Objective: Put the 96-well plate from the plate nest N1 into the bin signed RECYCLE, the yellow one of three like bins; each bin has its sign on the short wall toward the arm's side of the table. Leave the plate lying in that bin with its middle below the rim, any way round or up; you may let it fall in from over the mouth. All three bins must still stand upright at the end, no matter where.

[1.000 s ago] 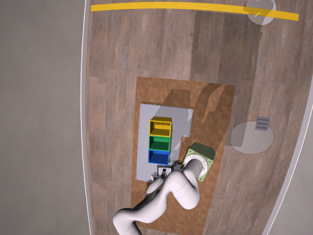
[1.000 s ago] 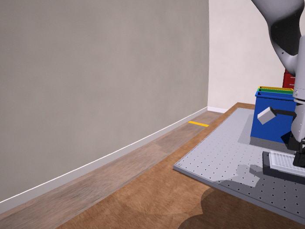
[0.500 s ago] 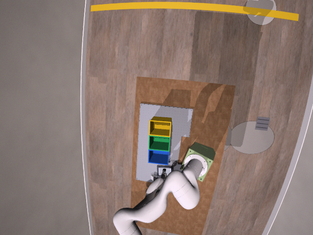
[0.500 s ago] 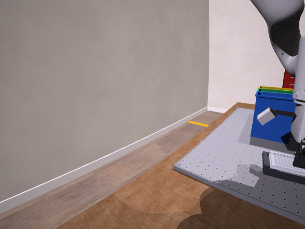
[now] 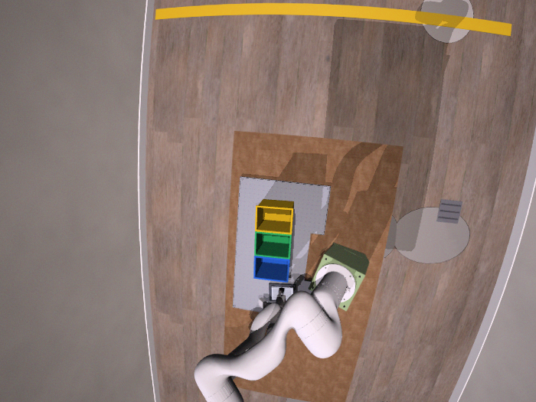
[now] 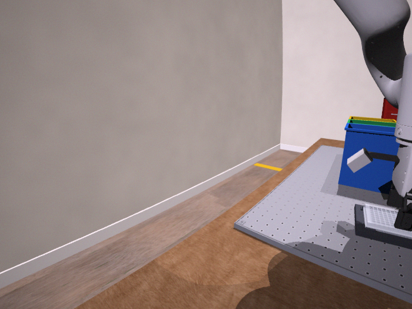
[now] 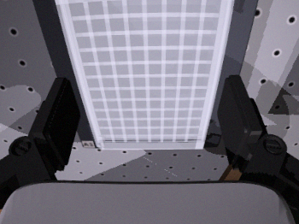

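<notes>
The white 96-well plate (image 7: 145, 58) (image 6: 381, 225) lies flat in the dark plate nest on the grey perforated board. It also shows in the exterior view (image 6: 380, 217). My gripper (image 7: 147, 95) is open, low over the plate's near end, with one black finger on each long side and a gap to the plate on both. In the overhead view the arm hides most of the nest (image 5: 280, 285). The yellow bin (image 5: 273, 219) stands farthest from the nest, behind the green bin (image 5: 272, 244) and the blue bin (image 5: 271, 268).
The three bins stand upright in one row, touching. The blue bin (image 6: 374, 159) is just beyond the nest. The arm's green base (image 5: 341, 275) sits right of the board. A red cabinet (image 6: 389, 109) stands behind the bins.
</notes>
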Controlling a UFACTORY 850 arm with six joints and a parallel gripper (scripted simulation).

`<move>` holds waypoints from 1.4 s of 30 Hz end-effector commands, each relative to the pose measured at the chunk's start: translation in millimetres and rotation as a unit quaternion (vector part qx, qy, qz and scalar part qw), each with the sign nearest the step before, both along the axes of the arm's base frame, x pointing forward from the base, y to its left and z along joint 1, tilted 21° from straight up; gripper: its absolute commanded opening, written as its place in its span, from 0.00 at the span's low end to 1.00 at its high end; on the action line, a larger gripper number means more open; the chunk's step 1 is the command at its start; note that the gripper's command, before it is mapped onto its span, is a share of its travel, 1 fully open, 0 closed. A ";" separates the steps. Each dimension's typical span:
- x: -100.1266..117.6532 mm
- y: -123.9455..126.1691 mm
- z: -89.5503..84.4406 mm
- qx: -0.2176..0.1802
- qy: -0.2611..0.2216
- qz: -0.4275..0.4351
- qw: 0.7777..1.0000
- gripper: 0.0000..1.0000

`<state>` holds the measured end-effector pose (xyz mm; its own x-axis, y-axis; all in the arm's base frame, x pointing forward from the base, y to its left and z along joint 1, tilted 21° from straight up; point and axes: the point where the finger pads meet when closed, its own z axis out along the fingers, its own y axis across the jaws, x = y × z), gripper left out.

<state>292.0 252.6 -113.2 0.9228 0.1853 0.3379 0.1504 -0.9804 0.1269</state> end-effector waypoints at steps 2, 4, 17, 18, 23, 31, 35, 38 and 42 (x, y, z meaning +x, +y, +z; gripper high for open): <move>1.5 0.1 -3.3 0.000 0.000 0.000 1.000 1.00; 1.9 0.0 -4.6 0.000 0.000 0.000 1.000 1.00; 4.1 -0.4 -10.2 0.000 0.000 0.000 1.000 1.00; 4.1 -0.4 -10.1 0.000 0.000 0.000 1.000 1.00; 4.1 -0.4 -10.2 0.000 0.000 0.000 1.000 1.00; 4.1 -0.4 -10.1 0.000 0.000 0.000 1.000 1.00; 3.8 -0.4 -9.6 0.000 0.000 0.000 1.000 0.00; 3.8 -0.4 -9.6 0.000 0.000 0.000 1.000 0.00; 3.8 -0.4 -9.6 0.000 0.000 0.000 1.000 0.00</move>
<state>295.8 251.9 -123.2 0.9228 0.1853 0.3379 0.1504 -0.9805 0.1269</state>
